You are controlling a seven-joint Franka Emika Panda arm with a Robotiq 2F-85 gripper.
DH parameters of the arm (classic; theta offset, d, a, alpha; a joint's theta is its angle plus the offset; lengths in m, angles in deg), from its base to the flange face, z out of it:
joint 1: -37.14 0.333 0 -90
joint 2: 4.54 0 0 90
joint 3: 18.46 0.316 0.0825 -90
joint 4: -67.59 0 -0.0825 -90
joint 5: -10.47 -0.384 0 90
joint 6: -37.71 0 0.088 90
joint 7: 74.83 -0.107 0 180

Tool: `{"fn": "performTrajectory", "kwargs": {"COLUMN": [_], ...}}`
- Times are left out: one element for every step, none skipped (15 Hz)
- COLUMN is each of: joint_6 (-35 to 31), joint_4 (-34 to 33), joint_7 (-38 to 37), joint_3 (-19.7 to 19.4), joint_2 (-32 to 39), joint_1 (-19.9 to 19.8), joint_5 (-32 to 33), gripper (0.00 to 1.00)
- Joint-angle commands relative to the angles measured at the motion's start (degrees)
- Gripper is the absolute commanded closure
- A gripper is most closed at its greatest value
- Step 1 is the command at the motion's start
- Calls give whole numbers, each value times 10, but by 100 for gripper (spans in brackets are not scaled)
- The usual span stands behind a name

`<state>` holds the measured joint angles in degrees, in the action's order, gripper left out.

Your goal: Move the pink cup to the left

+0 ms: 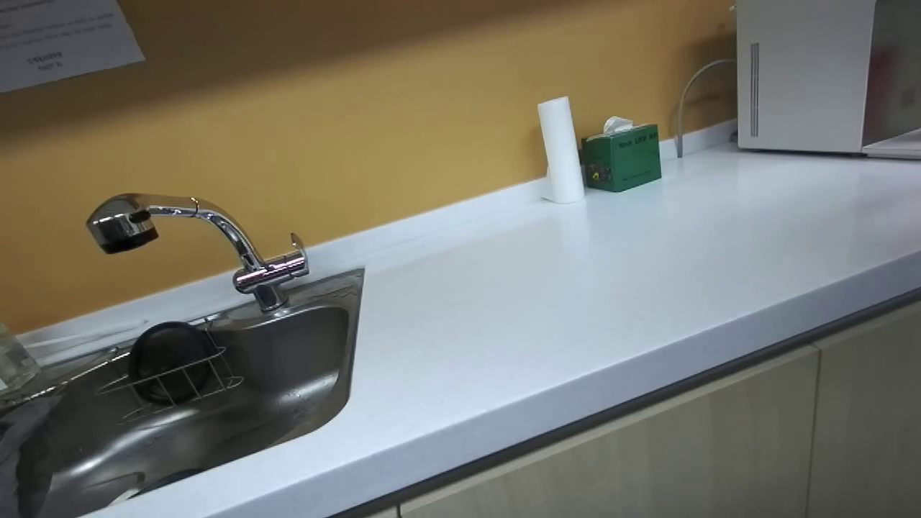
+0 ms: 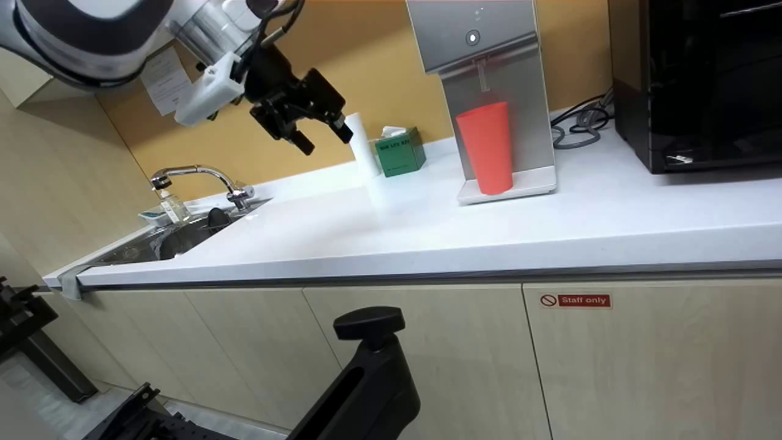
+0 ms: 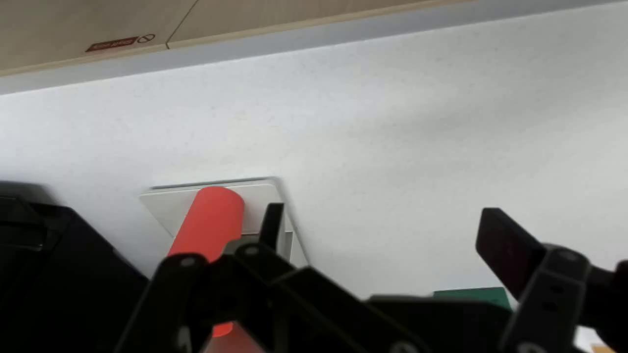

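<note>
The gripper [image 2: 324, 137] hangs at the end of the arm [image 2: 211, 30], above the white counter [image 2: 330, 223], with its two fingers [image 3: 503, 238] parted wide and counter showing between them in the wrist view. In an exterior view a fingertip overlaps the edge of the white paper roll [image 2: 366, 150], which stands upright behind the gripper; how deep the gap between them is, I cannot tell. Just beside the roll, also behind the gripper, sits a green tissue box [image 2: 397, 156] with a tissue [image 2: 393, 131] poking out of its top; in the wrist view a strip of the box shows beneath the gap between the fingers. The pink cup [image 2: 489, 148] stands upright well apart from the gripper, to the right of the fingertips in an exterior view. It is on the pale tray [image 2: 537, 180] of a grey water dispenser [image 2: 530, 116], under the spout [image 2: 482, 74]; in the wrist view it shows left of the gap between the fingers, partly hidden by the gripper. Past the cup, farther out from the gripper on that side, stands a black appliance [image 2: 715, 91]. Off to the gripper's opposite side is the metal sink [image 1: 295, 352], with a chrome tap [image 1: 236, 232] at its back edge and a round black thing [image 1: 169, 356] inside. Below the counter run pale cupboards [image 2: 660, 366].
</note>
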<state>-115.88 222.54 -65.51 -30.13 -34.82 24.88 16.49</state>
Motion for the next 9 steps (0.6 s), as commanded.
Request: {"fn": "performTrajectory", "kwargs": {"joint_6": [-116,-142,-164,-184,-192,-179,-185,-185,-185], "joint_4": [-3,-9,-19,-29,-41,-52,-15,-26,-34], "joint_7": [-105,-135,-169,-205,-243,-260,-197,-216,-223], "joint_3": [52,71,95,123,159,176,134,155,165], "joint_2": [73,95,118,139,154,160,131,145,154], "joint_1": [-77,-105,-142,-183,-230,-252,-202,-230,-242], "joint_5": [42,56,77,101,126,138,106,118,121], "gripper": [0,0,0,0,0,0,0,0,0]}}
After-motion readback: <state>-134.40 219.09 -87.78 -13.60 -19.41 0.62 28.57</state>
